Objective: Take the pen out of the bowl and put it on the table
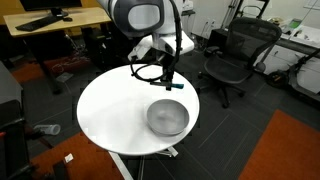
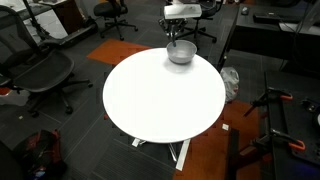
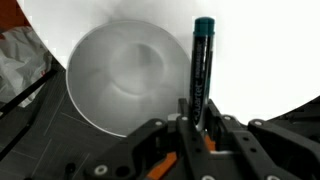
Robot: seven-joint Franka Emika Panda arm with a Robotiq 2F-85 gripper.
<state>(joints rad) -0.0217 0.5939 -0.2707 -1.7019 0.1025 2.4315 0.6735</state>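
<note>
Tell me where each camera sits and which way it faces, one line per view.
Exterior view: raised, close to the bowl on the table, looking down; arm and gripper show by the bowl.
Exterior view: raised, across the table from the arm, facing it; the arm shows behind the bowl.
Wrist view: on the wrist, looking down; gripper shut on the pen, beside the bowl.
Shared: all three show bowl and table.

Dark pen with teal cap, shiny grey bowl, white table
</note>
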